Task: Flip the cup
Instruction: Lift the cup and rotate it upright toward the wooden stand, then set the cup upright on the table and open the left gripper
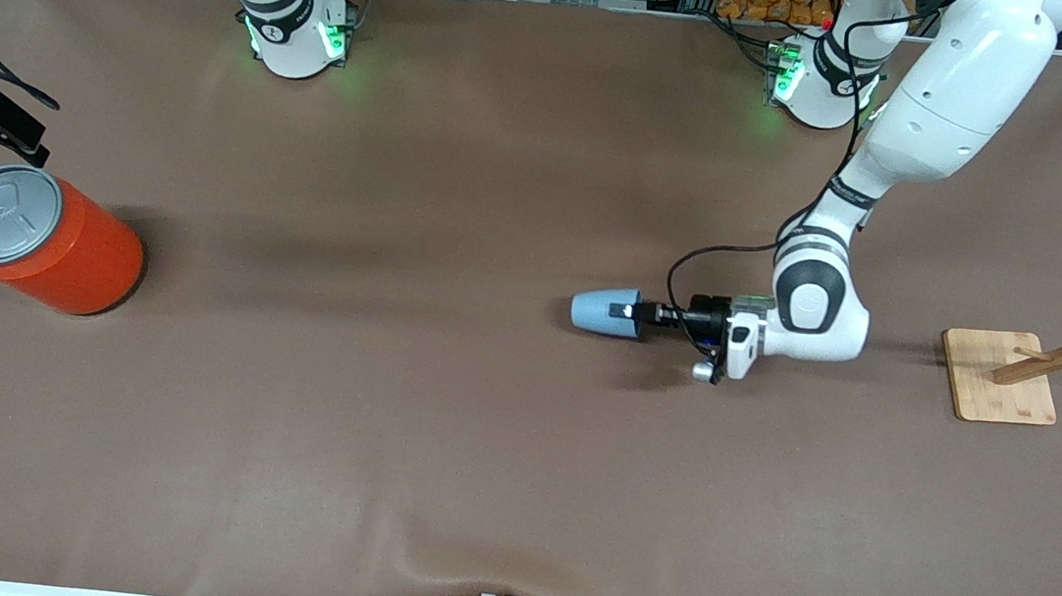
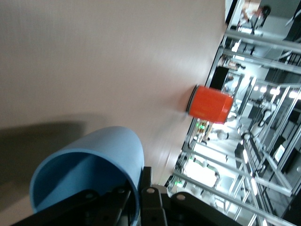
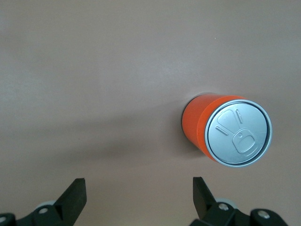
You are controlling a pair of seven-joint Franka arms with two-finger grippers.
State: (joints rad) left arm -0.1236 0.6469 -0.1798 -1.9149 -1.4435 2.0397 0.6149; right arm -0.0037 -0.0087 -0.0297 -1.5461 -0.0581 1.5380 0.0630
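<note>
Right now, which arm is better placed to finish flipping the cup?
Left. The left pincer grips the cup by its rim, sideways over the table. The right pincer hangs open above the orange can.

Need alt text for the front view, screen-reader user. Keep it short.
The left gripper holds the light-blue cup on its side by the rim, low over the brown table. An orange can stands at the right arm's end, a wooden peg rack at the left arm's end. The right arm waits, its gripper at the left edge of this view.

The small light-blue tapered cup is held sideways at its rim, well apart from the orange can.
</note>
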